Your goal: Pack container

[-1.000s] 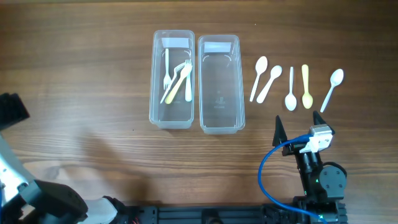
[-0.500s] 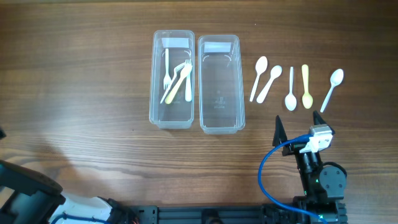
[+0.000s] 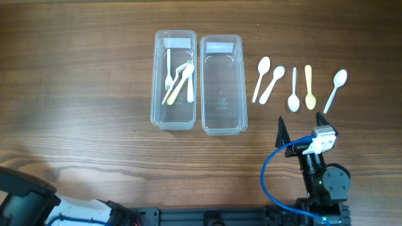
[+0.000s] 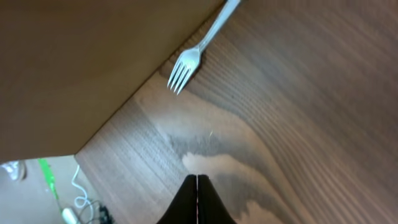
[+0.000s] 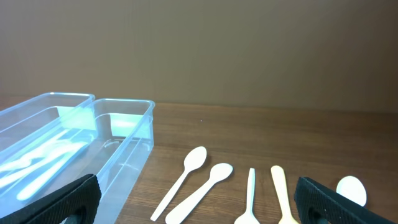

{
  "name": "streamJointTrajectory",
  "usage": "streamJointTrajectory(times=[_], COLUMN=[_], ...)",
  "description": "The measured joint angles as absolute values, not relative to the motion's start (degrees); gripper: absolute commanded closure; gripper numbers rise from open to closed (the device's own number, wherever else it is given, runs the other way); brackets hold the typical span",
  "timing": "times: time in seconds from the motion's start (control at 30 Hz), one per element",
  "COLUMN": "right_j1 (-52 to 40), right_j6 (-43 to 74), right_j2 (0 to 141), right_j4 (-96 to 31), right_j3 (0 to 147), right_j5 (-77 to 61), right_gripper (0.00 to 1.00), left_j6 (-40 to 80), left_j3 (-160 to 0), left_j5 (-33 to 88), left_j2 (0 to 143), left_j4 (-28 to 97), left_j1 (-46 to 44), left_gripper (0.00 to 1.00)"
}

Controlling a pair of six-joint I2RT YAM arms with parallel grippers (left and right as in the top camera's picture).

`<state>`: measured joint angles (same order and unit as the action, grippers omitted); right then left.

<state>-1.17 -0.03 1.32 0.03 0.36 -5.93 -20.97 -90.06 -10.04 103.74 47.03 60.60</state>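
Observation:
Two clear plastic containers stand side by side. The left container (image 3: 174, 120) holds a few white and cream forks (image 3: 179, 81); the right container (image 3: 221, 129) holds nothing. Several spoons (image 3: 272, 85) lie in a row to their right, also seen ahead in the right wrist view (image 5: 211, 183). My right gripper (image 3: 301, 119) (image 5: 196, 186) hovers open in front of the spoons, touching none. My left gripper (image 4: 197, 182) is shut on nothing, over bare wood. A lone white fork (image 4: 186, 62) lies ahead of it near the table's edge.
Only the left arm's body (image 3: 25, 204) shows overhead, in the bottom left corner. A blue cable (image 3: 267, 179) loops beside the right arm's base. In the left wrist view a brown wall (image 4: 74, 56) and the table's corner border the fork.
The left arm has swung from the left edge down into the bottom left corner, and its jaws have closed. The right arm, containers and cutlery have not moved.

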Motion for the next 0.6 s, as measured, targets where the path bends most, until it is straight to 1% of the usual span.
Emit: streamJointTrajectory(times=[0.2,0.43,0.6], right_j1=[-1.2,-1.2,-1.2], right_j6=[0.0,0.0,0.0], right_j2=[1.3,1.3,1.3], right_j4=[0.0,0.0,0.0], right_j3=[0.4,0.4,0.4], right_j5=[-5.9,-5.9,-5.9], right_gripper=[0.00,0.00,0.00], left_j6=[-16.1,-13.1,-12.8], left_j3=[-90.1,-90.1,-90.1], left_j5=[-11.1,-23.7,-28.4], left_j2=[104.1,107.0,111.4], left_j4=[43.1,40.5,37.7], left_j1=[60.6,60.2,58.9], left_gripper=[0.96,0.96,0.96])
